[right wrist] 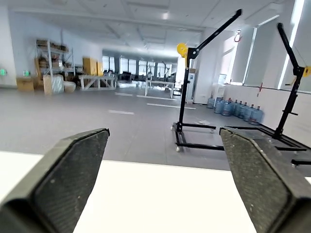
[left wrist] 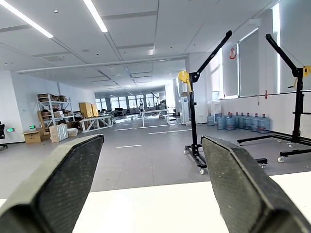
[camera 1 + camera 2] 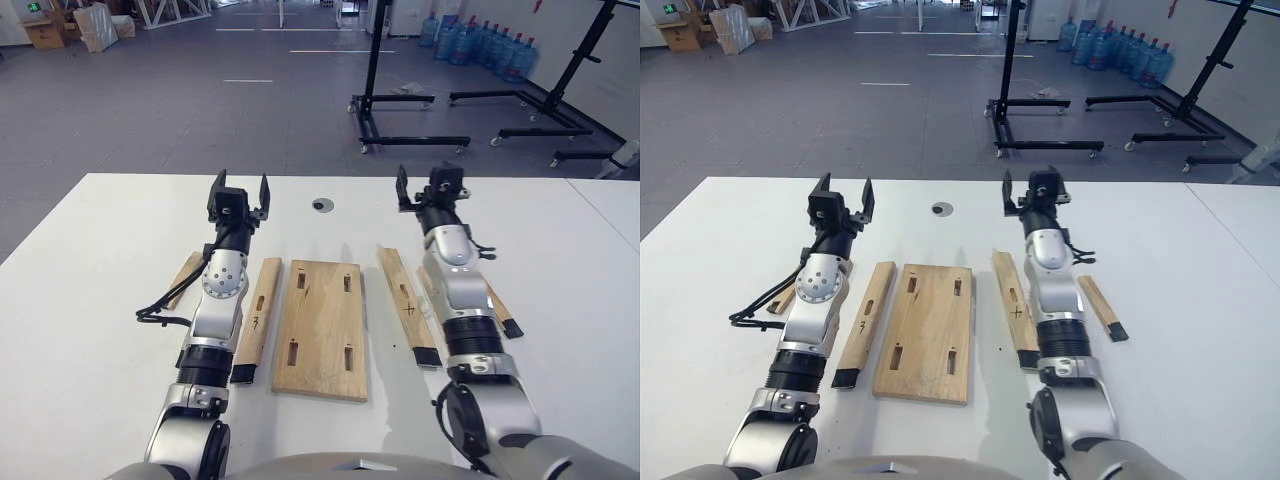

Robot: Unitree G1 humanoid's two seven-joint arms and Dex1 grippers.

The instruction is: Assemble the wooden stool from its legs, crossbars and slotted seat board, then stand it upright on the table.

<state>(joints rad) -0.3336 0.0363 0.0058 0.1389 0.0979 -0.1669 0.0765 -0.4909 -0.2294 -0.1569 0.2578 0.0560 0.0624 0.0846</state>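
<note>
The slotted seat board [image 3: 322, 328] lies flat in the middle of the white table [image 3: 100, 260]. A wooden leg [image 3: 258, 318] with a dark tip lies to its left, and another wooden piece [image 3: 185, 278] is partly hidden under my left arm. To the board's right lies a leg [image 3: 408, 305], and a further piece [image 3: 497, 312] pokes out beside my right arm. My left gripper [image 3: 242, 190] hovers open past the far ends of the left pieces, holding nothing. Level with it, my right gripper [image 3: 428, 185] is open and holds nothing. Both wrist views look between the fingers [image 2: 58, 189] [image 1: 257, 179] toward the hall.
A round grommet hole [image 3: 321, 205] sits in the table between the two grippers. Black wheeled stands [image 3: 410, 110] and water bottles [image 3: 480, 42] are on the floor beyond the far edge. Bare table surface stretches far left and far right.
</note>
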